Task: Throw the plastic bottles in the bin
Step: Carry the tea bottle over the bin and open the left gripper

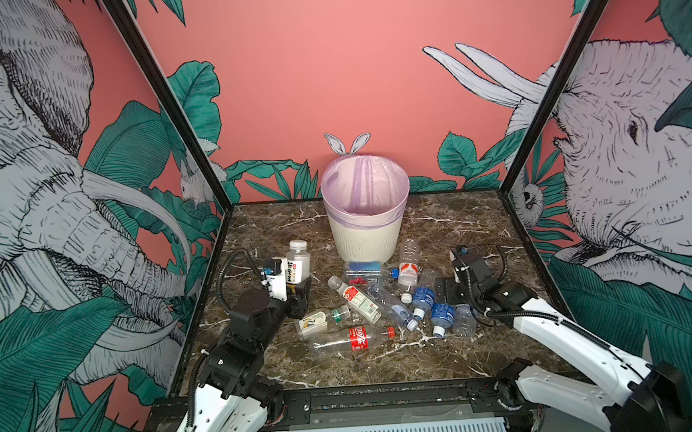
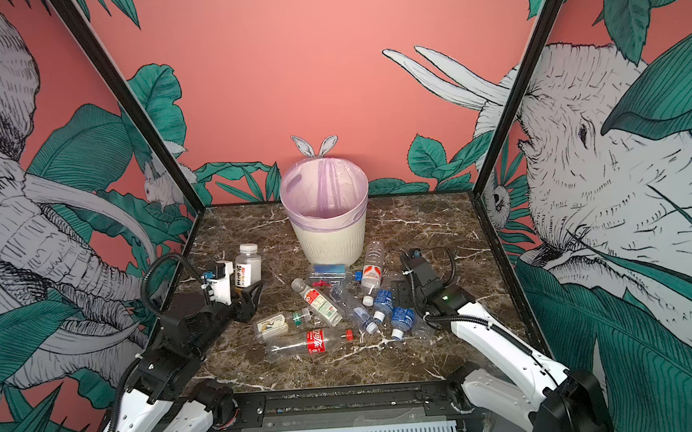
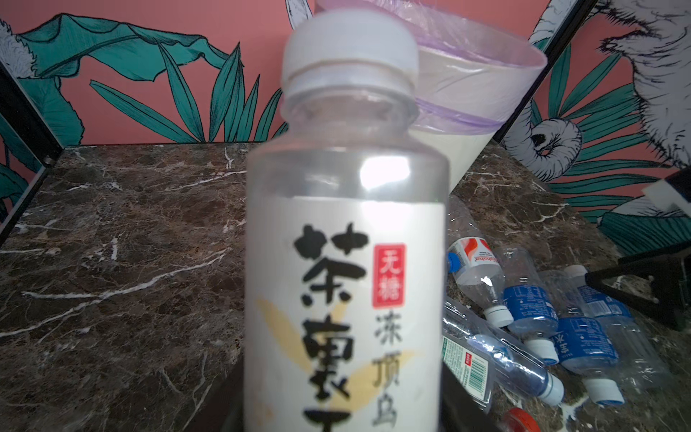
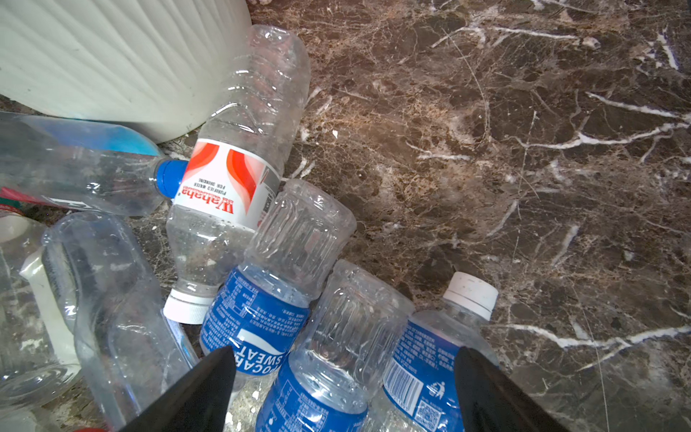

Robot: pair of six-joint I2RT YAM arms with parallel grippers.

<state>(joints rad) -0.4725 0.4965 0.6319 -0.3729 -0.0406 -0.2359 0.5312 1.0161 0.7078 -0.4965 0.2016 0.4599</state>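
My left gripper [image 1: 298,290] is shut on a clear plastic bottle [image 1: 299,263] with a white cap and a white label, held upright left of the bin [image 1: 367,240]. That bottle [image 3: 346,262] fills the left wrist view, with the bin [image 3: 482,86] behind it. Several more plastic bottles lie heaped in front of the bin, among them a red-labelled one [image 1: 357,338] and a red-and-white one [image 4: 232,175]. My right gripper [image 4: 344,361] is open, its jaws either side of blue-labelled bottles [image 4: 329,374] without touching them. Both top views show the bin [image 2: 329,243] lined with a lilac bag.
Black frame posts [image 1: 170,104] and printed walls close in the marble table [image 1: 482,224] on three sides. A black rail [image 1: 373,394] runs along the front edge. Bare marble [image 4: 523,168] lies right of the heap.
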